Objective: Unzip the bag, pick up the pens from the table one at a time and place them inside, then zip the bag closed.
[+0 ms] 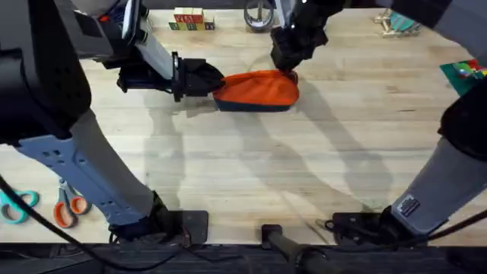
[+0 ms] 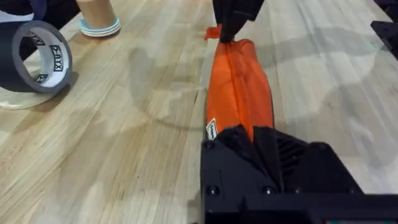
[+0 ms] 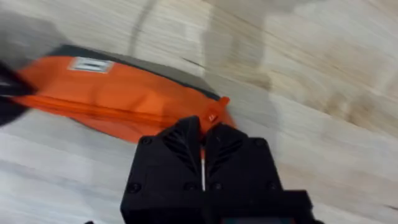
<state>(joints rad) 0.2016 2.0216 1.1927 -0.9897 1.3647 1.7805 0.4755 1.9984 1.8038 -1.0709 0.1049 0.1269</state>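
Across the upper middle of the overhead view, the bag (image 1: 257,90) was held up off the table (image 1: 251,167) between the grippers. The left gripper (image 1: 215,82) was clamped on its left end and the right gripper (image 1: 289,71) met its right end from above. No pens appeared on the bare wood, so they were probably inside and the zip was being closed.

Low in the left wrist view, the black fingers pinched the near end of the bag (image 2: 239,93), its zipper seam running away up the frame and looking closed. At the far end the right gripper (image 2: 227,37) came down beside a small orange tab. If the left hold slipped, the bag would likely slide or bunch under the pull.

At the bottom centre of the right wrist view, the 2 fingers sat pressed together at the orange pull tab (image 3: 213,116) on the bag (image 3: 118,93), apparently nipping it. A thin grip like that could slip off mid-pull. This view also showed a white label and the dark base strip.
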